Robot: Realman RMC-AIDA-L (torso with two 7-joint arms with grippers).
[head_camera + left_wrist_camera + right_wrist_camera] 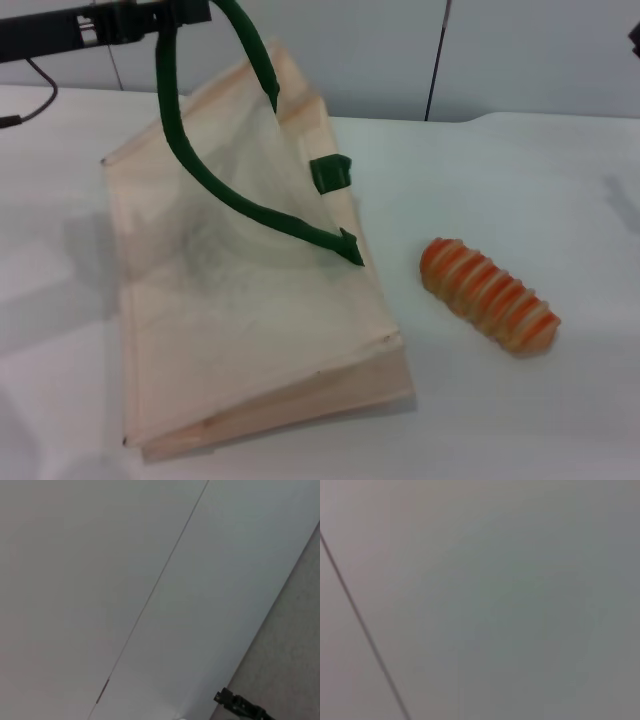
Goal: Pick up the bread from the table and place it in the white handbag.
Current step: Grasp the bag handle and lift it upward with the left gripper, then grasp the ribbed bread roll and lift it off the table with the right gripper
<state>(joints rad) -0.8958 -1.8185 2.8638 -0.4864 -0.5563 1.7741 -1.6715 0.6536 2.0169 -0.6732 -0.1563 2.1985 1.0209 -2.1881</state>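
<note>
- The bread (489, 297) lies on the table (560, 190), off to the robot's right of the white handbag (250, 330) and apart from it, untouched; its long side runs slantwise.
- The left gripper (130, 20) is up at the far left, holding one dark green handle (190, 150) aloft so the near panel lifts and the mouth gapes towards the loaf; I'd call it clamped on that strap, though the fingertips themselves are hard to make out.
- Of the right gripper only a dark sliver shows at the far right edge; whether its claw is apart or together I cannot tell; the right wrist view shows only plain wall, the left also a grey strip and a black fitting.
- To my eye the pick is not yet begun; the right arm should come down over the loaf's middle and close across its narrow width, seated between ridges so it does not roll.
- The left ought to keep the handle high; if the mouth sags, the loaf may catch the rim.
</note>
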